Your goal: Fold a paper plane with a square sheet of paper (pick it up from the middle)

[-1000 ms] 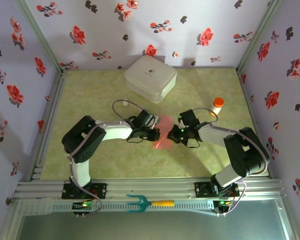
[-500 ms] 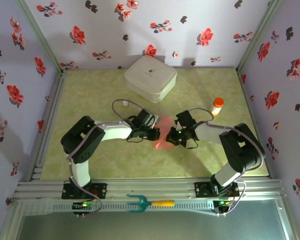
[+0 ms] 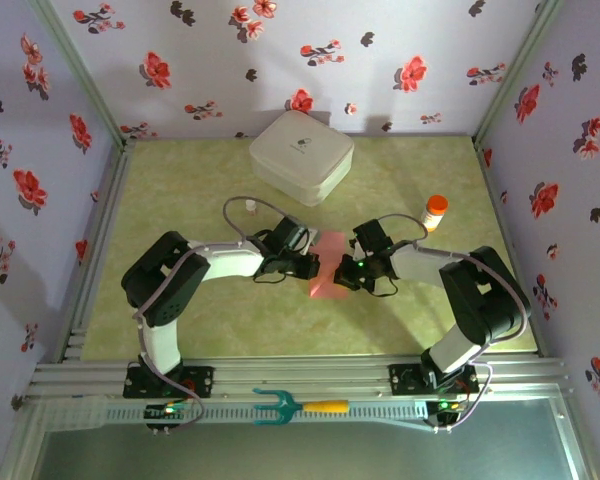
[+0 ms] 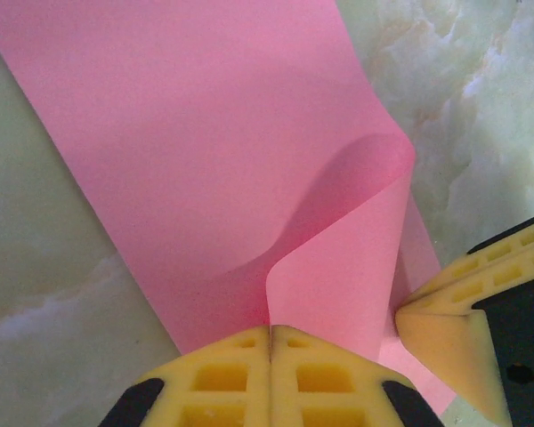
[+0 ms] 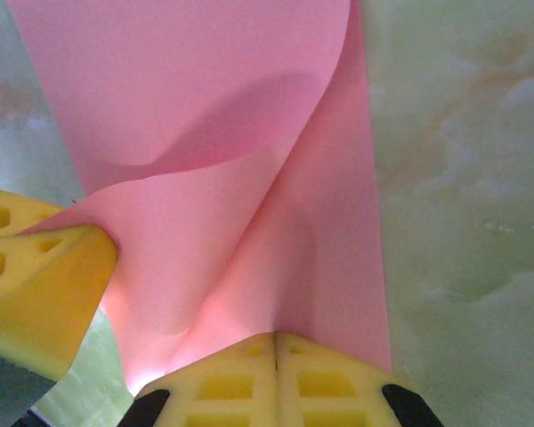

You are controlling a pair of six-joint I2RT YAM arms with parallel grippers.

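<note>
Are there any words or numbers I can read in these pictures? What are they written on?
Nothing here can be read as words or numbers.
On the white rounded box: a small dark mark on the lid, too small to read.
On the orange-capped bottle: too small and blurred to tell if there is a label.
On the square sheet of paper: plain pink, no print on the parts shown.

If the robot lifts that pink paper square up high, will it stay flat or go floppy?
Probably floppy: the thin pink-red paper square curls over in a soft loop where the left gripper pinches it. It looks light and likely creases easily; the right gripper bends it too.
</note>
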